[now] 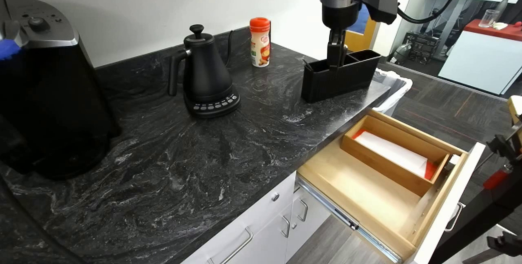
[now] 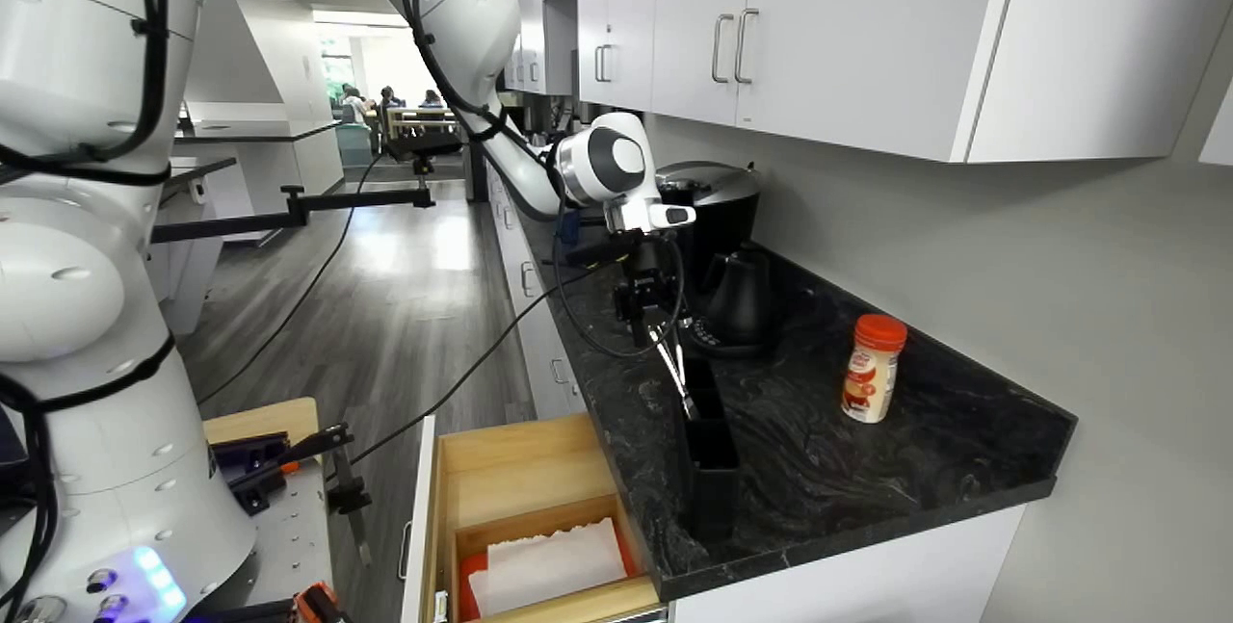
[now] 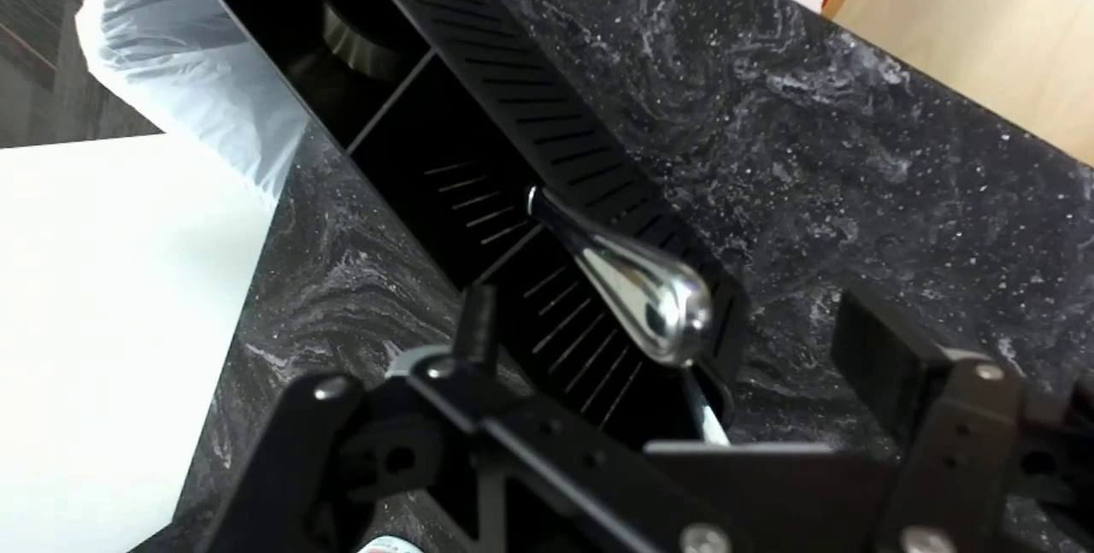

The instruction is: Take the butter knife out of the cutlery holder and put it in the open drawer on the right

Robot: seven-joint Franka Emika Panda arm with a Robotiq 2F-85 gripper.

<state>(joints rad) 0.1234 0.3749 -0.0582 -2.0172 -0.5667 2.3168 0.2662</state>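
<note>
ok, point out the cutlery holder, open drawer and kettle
Cutlery holder point(image 1: 346, 79): in an exterior view, on its long outer wall.
Open drawer point(image 1: 367, 178): in an exterior view, on its bare bottom.
Kettle point(image 1: 207, 74): in an exterior view, on its body.

No text is legible with certainty. In both exterior views, the red-capped bottle point(image 1: 260, 43) on the tabletop point(image 1: 183, 166) bears a red-and-cream label point(image 2: 860, 382), its print too small to read. In an exterior view, the row of buttons point(image 1: 217, 105) on the base point(image 1: 216, 112) of the kettle point(image 1: 208, 70) carries pale unreadable marks; the silver-topped machine point(image 1: 53, 88) at left shows small dark marks, likewise unresolved, around its knob point(image 1: 38, 23).
</note>
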